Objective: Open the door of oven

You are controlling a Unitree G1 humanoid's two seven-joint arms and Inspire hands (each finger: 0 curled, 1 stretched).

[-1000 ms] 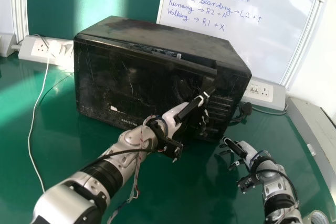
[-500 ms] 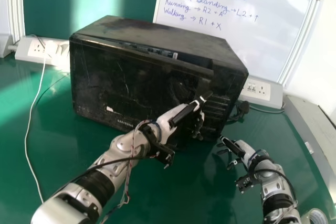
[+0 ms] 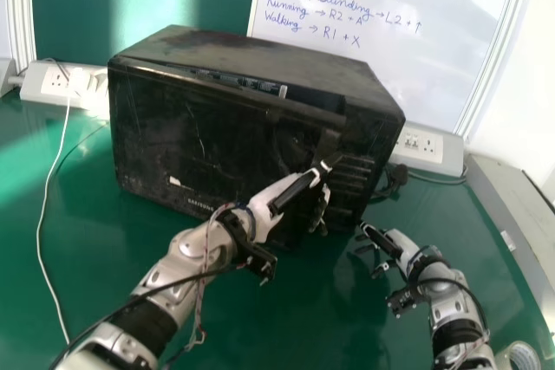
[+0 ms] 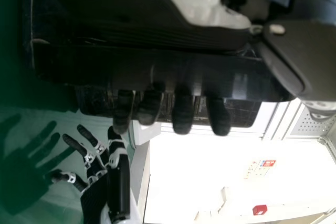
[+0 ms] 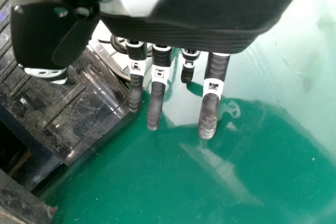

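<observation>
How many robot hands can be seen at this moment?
2: the left hand at the free edge of the oven door, the right hand over the table near the oven.

The green table (image 3: 303, 322) carries the black oven (image 3: 225, 140). A white cable (image 3: 39, 236) lies left of it, a tape roll (image 3: 524, 348) front right.

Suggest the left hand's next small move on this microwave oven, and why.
I'd ease the left hand back and toward the robot's left, swinging the microwave door wider: it already stands ajar, and the fingers appear hooked behind its free edge.
</observation>
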